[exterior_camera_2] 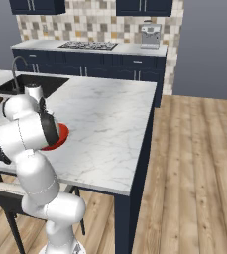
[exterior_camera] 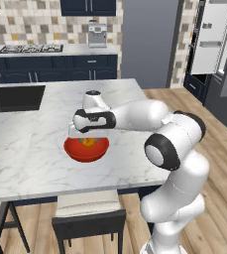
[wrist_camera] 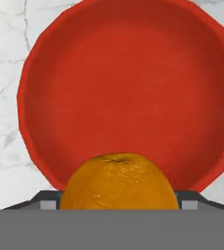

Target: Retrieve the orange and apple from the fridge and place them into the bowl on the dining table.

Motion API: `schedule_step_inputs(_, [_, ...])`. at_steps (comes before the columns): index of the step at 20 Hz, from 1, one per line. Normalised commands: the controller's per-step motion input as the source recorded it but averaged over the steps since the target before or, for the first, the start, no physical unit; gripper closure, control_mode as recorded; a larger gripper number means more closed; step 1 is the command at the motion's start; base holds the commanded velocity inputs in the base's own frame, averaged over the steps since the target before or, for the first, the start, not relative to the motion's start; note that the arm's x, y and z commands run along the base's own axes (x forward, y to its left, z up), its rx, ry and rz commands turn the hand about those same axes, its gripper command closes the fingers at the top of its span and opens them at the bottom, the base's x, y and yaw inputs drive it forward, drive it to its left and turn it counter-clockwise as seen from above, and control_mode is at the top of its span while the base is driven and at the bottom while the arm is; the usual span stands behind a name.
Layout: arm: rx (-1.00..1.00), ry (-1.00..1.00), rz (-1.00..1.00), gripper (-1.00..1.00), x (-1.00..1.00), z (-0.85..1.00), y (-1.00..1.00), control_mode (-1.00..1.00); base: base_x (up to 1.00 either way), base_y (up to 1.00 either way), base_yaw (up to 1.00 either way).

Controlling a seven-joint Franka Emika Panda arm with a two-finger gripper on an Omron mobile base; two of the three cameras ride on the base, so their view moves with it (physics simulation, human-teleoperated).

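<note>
Left base view: the white, dark-jointed arm reaches to 9 o'clock over the table (exterior_camera: 30, 149), a veined white-grey marble slab. The gripper (exterior_camera: 87, 136) hangs just above the bowl (exterior_camera: 86, 149), a glossy, round, shallow red dish with something orange showing inside. A black sink (exterior_camera: 16, 97) is set in the slab at 10 o'clock. The fridge (exterior_camera: 219, 44) stands at 2 o'clock, its door open, white inside.

Right base view: the arm covers most of the bowl (exterior_camera_2: 60, 136); a red rim arc shows at 9 o'clock on the marble.

Hand view: the orange (wrist_camera: 117, 181), dimpled and rounded, sits between the fingers at 6 o'clock, clamped by the jaws, over the bowl's smooth red hollow.

No writing can be read.
</note>
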Motion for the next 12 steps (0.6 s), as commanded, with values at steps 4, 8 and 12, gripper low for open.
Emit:
schedule_step_inputs(4, [0.0, 0.0, -0.02, 1.0, 0.64, -0.25, 0.06, -1.0, 0.0, 0.0, 0.0])
schedule_step_inputs(8, [0.0, 0.01, -0.04, 1.0, 0.42, -0.4, 0.04, -1.0, 0.0, 0.0, 0.0])
schedule_step_inputs(12, [0.0, 0.06, -0.03, 1.0, 0.3, -0.5, 0.17, -1.0, 0.0, 0.0, 0.0])
